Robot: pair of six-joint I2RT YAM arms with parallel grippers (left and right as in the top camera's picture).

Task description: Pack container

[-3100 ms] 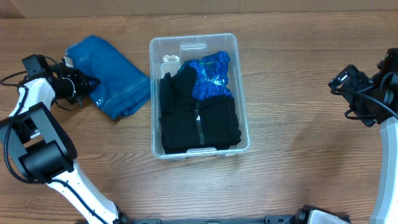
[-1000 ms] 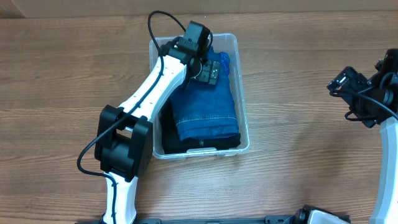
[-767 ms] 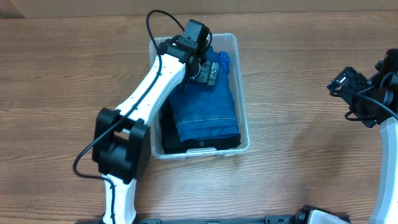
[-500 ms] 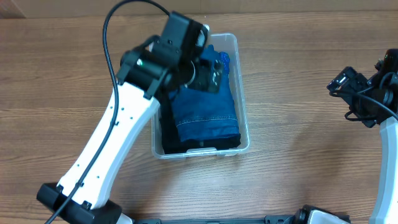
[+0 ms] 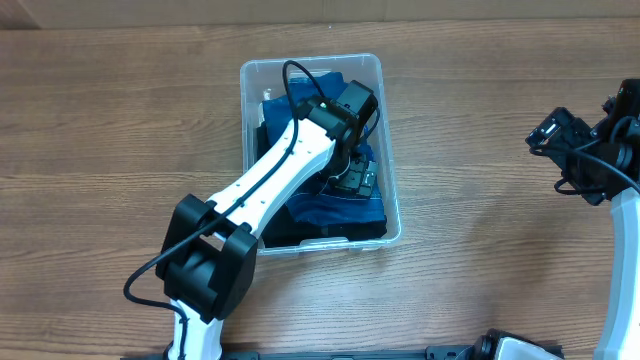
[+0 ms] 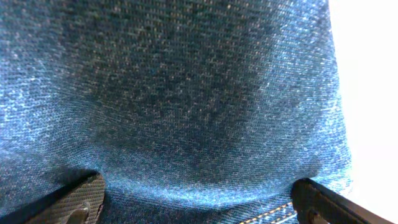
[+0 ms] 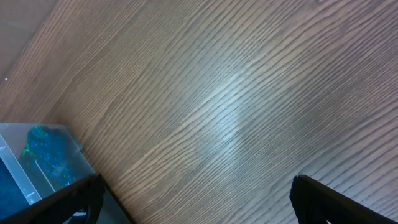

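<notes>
The container [image 5: 310,62] is a clear plastic bin in the middle of the wooden table. A folded blue denim garment [image 5: 335,210] lies inside it on top of black clothing [image 5: 300,235]. My left gripper [image 5: 355,180] is down inside the bin, right on the denim. Denim [image 6: 186,93] fills the left wrist view, and the left gripper [image 6: 199,202] stands open with its fingers wide apart and the cloth bulging between them. My right gripper [image 5: 545,135] hovers open at the right, over bare table [image 7: 236,93].
The right wrist view catches a corner of the bin [image 7: 25,180] with a shiny blue item [image 7: 46,146] inside. The white left arm [image 5: 270,190] slants across the bin from the front left. Bare wood surrounds the bin on all sides.
The denim, earlier on the table at left, now lies in the bin. My left gripper has moved from the bin's far end toward its near end, and is now on the denim. The right arm is still.
</notes>
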